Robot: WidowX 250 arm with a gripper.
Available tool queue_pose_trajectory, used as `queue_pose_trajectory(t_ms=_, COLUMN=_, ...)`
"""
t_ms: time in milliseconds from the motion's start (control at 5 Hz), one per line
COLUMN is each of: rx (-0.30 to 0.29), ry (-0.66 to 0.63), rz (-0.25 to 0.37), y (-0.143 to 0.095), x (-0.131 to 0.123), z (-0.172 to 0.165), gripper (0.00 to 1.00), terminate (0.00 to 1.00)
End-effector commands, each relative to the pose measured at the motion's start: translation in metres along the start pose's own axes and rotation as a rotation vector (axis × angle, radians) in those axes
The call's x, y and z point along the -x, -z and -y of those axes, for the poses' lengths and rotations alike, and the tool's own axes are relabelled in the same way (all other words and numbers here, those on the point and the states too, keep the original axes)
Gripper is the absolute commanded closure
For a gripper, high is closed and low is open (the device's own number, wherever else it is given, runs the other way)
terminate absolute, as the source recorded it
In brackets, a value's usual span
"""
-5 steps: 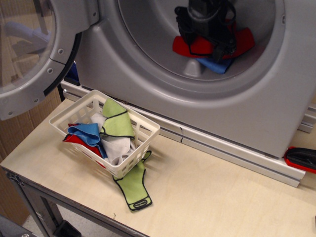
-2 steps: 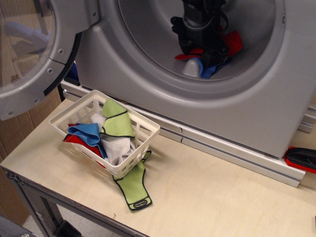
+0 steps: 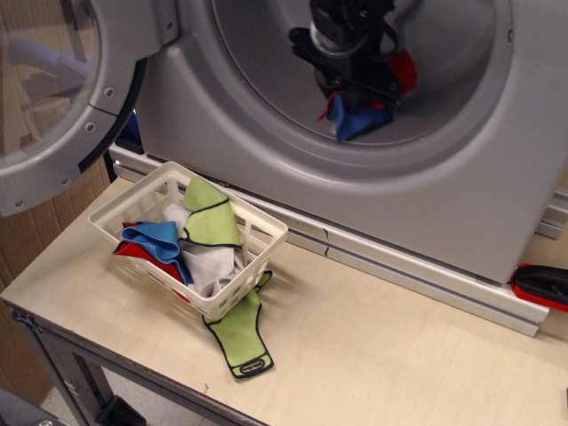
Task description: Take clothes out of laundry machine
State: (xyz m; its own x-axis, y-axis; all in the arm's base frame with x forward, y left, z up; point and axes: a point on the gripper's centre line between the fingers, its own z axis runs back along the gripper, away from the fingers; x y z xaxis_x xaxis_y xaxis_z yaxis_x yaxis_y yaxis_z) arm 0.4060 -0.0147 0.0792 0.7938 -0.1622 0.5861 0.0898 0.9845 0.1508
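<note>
The silver-grey laundry machine [image 3: 266, 151] fills the back, its round door [image 3: 53, 98] swung open at the left. My black gripper [image 3: 351, 84] is inside the drum, shut on a bunch of clothes: a blue piece [image 3: 357, 120] hangs below it and red fabric [image 3: 401, 69] shows at its right side. The bunch rests on the drum floor. The fingertips are hidden by the fabric.
A white lattice basket [image 3: 262, 232] on the wooden table [image 3: 382, 355] holds blue, red, white and green cloths. A green cloth [image 3: 240, 337] hangs out of it onto the table. A red-and-black object [image 3: 541, 284] lies at the right edge.
The gripper has closed inside the drum, gathering the red and blue clothes into a tighter bunch. The basket is unchanged.
</note>
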Motion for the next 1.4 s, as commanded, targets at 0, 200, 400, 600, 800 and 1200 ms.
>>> queue_pose_trajectory(t_ms=0, rx=-0.037, ry=-0.183, rz=-0.144, y=-0.039, x=0.029, z=-0.009, gripper=1.00, terminate=0.00)
queue_pose_trajectory(t_ms=200, rx=-0.040, ry=-0.338, rz=-0.297, y=-0.051, x=0.066, z=-0.004, gripper=1.00, terminate=0.00)
queue_pose_trajectory(t_ms=400, rx=-0.057, ry=-0.434, rz=-0.361, y=-0.060, x=0.109, z=-0.006, gripper=1.00, terminate=0.00)
queue_pose_trajectory(t_ms=600, rx=-0.051, ry=-0.508, rz=-0.372, y=-0.066, x=0.137, z=-0.009, gripper=1.00, terminate=0.00)
queue_pose_trajectory(t_ms=800, rx=-0.077, ry=-0.554, rz=-0.412, y=-0.058, x=0.154, z=-0.024, gripper=1.00, terminate=0.00)
queue_pose_trajectory(t_ms=1200, rx=-0.113, ry=-0.565, rz=-0.385, y=-0.043, x=0.151, z=-0.050, gripper=1.00, terminate=0.00)
